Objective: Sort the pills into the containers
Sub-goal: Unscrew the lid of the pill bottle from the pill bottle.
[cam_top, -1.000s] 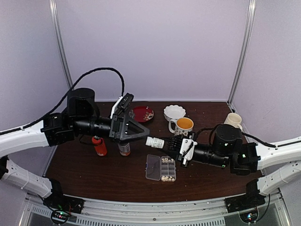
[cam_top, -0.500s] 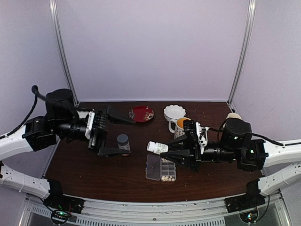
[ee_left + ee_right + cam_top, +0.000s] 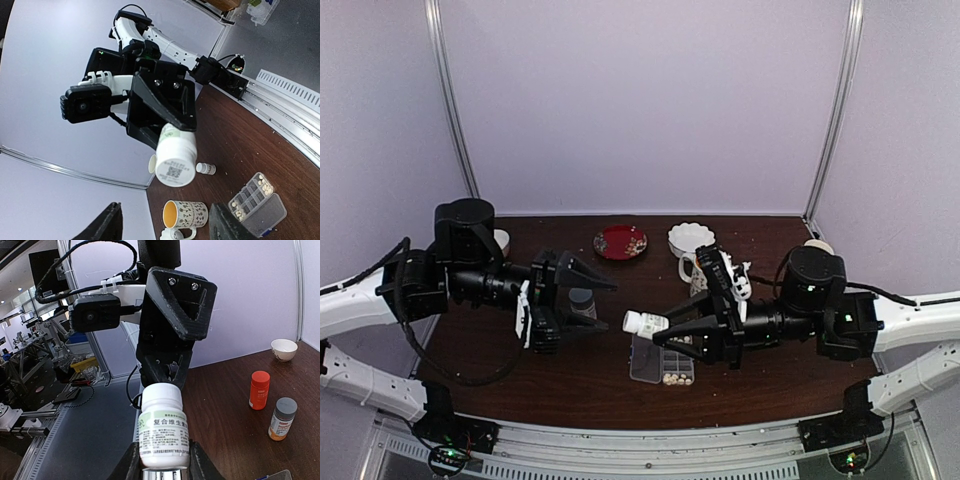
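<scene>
One wide dark brown bench (image 3: 520,385) holds all the things. Two black and white robot arms reach over it, the left arm (image 3: 460,275) and the right arm (image 3: 820,300), and they point at each other.

The left tool (image 3: 166,206) is released. Its two black fingers stand wide apart and nothing is between them. The right tool (image 3: 164,467) is grasping a white plastic bottle with a green label (image 3: 164,432). This bottle is up in the air, lying sideways, and its white cap end faces the left tool. From above, it hangs over the left end of the box.

A flat clear plastic pill box (image 3: 267,212) sits on the bench under the right tool, near the front middle. Its clear lid lies open and flat beside the cells (image 3: 252,192).

A round dark red plate (image 3: 622,242) and a white wavy bowl (image 3: 691,238) sit at the back. A white mug with a yellow inside (image 3: 185,215) stands just behind the box. On the left side, a red bottle with a red cap (image 3: 259,389) and a small brown bottle with a grey cap (image 3: 282,417) stand upright near each other.

The tiny cream pills (image 3: 672,379) lie inside some of the cells.
</scene>
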`<state>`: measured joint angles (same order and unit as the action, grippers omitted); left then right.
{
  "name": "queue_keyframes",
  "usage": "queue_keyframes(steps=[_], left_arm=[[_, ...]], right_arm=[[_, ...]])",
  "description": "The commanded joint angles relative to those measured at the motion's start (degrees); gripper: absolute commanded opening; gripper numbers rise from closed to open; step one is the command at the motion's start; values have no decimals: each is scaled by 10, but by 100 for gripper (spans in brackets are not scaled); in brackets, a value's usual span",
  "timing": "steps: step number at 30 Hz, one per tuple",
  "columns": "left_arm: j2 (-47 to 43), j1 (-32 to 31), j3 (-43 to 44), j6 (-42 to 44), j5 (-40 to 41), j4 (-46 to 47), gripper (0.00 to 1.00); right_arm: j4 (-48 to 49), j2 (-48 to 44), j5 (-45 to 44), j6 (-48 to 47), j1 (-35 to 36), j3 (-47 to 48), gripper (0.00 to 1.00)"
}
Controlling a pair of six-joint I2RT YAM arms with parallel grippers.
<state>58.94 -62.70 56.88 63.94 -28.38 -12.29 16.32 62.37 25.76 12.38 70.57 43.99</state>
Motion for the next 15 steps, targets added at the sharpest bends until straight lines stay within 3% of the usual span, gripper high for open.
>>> queue_keyframes(steps=[1,15], left_arm=[[7,-6,12,23,-5,13,60],[7,-7,-6,5,-18,40,59]], right_arm=[[16,10,-1,13,-3,26,16],[22,54,-3,11,-3,57,14]])
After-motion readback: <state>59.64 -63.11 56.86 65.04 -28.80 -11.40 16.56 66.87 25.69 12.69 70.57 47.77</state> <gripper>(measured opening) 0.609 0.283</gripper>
